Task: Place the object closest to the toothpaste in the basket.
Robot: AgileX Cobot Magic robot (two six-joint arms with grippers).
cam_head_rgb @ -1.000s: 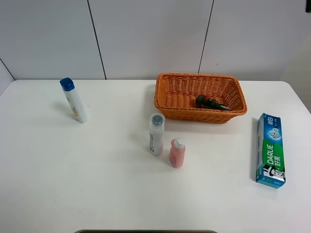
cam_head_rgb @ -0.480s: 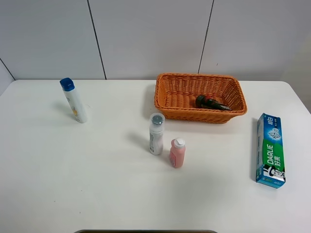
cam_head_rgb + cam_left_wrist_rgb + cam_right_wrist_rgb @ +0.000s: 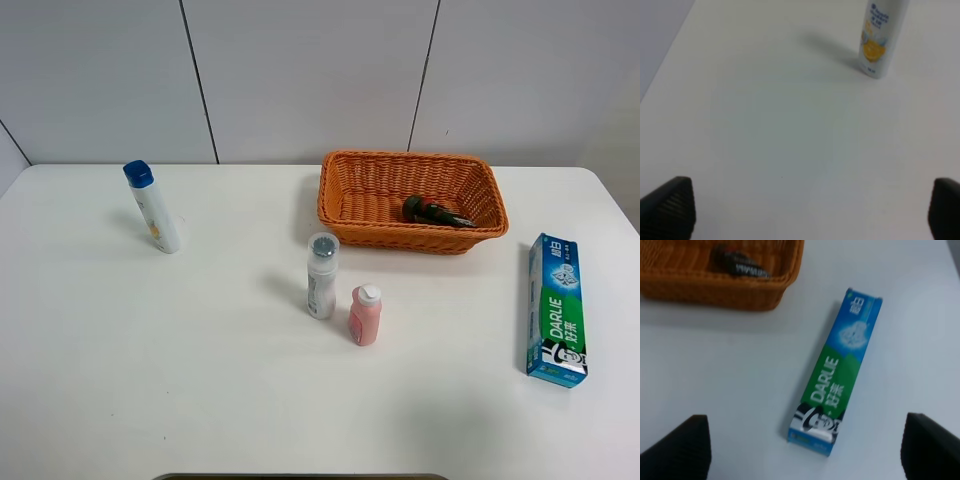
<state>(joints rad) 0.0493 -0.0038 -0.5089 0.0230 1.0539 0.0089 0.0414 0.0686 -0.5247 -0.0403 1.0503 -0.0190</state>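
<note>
The blue-green toothpaste box [image 3: 556,308] lies flat at the table's right; the right wrist view shows it [image 3: 837,390] too. A small pink bottle [image 3: 365,315] stands mid-table, beside a white bottle with a grey cap [image 3: 321,277]. The orange wicker basket [image 3: 420,240] stands behind them and holds a dark object [image 3: 435,212]. No gripper shows in the exterior high view. My left gripper [image 3: 805,210] is open and empty above bare table. My right gripper [image 3: 805,450] is open and empty above the toothpaste box, its jaws wide apart.
A white bottle with a blue cap [image 3: 152,207] stands at the far left; it also shows in the left wrist view [image 3: 880,37]. The basket's wall [image 3: 715,292] and the dark object [image 3: 740,267] show in the right wrist view. A wall runs behind the table.
</note>
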